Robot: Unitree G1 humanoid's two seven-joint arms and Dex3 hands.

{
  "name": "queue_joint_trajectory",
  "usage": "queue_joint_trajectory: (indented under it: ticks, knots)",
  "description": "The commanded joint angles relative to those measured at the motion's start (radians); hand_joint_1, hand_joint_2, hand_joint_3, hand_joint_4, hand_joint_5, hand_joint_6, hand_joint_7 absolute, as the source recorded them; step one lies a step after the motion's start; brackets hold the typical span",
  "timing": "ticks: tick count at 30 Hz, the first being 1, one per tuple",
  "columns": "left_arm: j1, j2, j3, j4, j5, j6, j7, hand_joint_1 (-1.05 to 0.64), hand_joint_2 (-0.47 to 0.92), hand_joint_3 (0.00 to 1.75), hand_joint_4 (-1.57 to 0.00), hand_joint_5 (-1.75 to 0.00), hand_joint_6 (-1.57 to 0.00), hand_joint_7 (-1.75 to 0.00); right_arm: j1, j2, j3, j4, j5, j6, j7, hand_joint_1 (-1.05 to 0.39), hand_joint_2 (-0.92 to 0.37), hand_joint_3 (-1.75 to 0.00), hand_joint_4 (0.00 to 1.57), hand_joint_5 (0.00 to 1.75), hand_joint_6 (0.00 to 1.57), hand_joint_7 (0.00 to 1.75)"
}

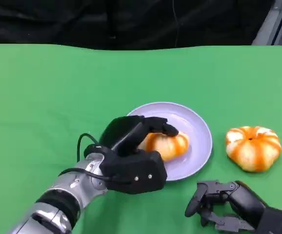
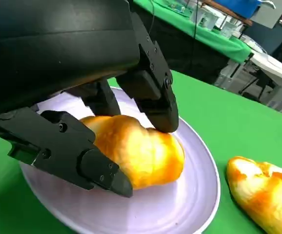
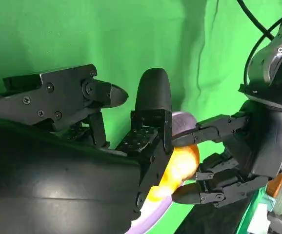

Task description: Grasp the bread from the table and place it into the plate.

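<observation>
— So, where is the bread (image 1: pixel 166 145)?
— On the lavender plate (image 1: pixel 197 127), with the left hand (image 1: pixel 131 156) letting go of it, fingers (image 2: pixel 155 100) opening.
— And the right hand (image 1: pixel 229 204)?
— Low over the green table (image 1: pixel 48 97), holding nothing, fingers apart (a second bread (image 1: pixel 253 147) lies just beside the plate).

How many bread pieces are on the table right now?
2: one bread on the plate, being released by the left hand; another bread on the green table right of the plate.
</observation>
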State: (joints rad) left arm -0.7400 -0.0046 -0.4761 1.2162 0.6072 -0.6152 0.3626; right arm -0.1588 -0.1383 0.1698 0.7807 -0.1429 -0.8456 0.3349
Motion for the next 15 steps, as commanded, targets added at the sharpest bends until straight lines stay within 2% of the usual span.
queue_joint_trajectory:
  ticks: [1, 4, 9, 15]
  knots:
    - [-0.015, 0.002, -0.009, 0.012, 0.011, 0.012, 0.017, -0.34, 0.87, 0.01, -0.87, -0.01, -0.78, 0.0, 0.009, -0.011, 0.0, -0.005, 0.004, 0.0, -0.006, -0.02, -0.92, -0.45, 0.69, 1.5, 0.76, 1.07]
    - [-0.016, -0.001, -0.005, 0.015, 0.001, 0.012, 0.005, -0.43, 0.91, 0.05, -0.79, 0.0, -0.71, 0.0, 0.011, -0.009, -0.001, -0.008, 0.009, 0.0, -0.003, -0.02, -0.92, -0.45, 0.69, 1.51, 0.76, 1.08]
    - [-0.021, 0.002, 0.012, 0.013, -0.027, 0.015, -0.073, -0.58, 0.92, 0.35, -0.57, 0.0, -0.52, 0.0, 0.014, -0.008, -0.001, -0.017, 0.016, 0.006, 0.003, 0.0, -0.92, -0.45, 0.69, 1.5, 0.76, 1.08]
    - [-0.015, 0.005, 0.043, -0.001, -0.069, 0.009, -0.153, -0.7, 0.92, 0.59, -0.45, 0.0, -0.4, 0.0, 0.014, -0.009, 0.0, -0.017, 0.014, 0.004, 0.005, 0.0, -0.92, -0.45, 0.69, 1.52, 0.76, 1.09]
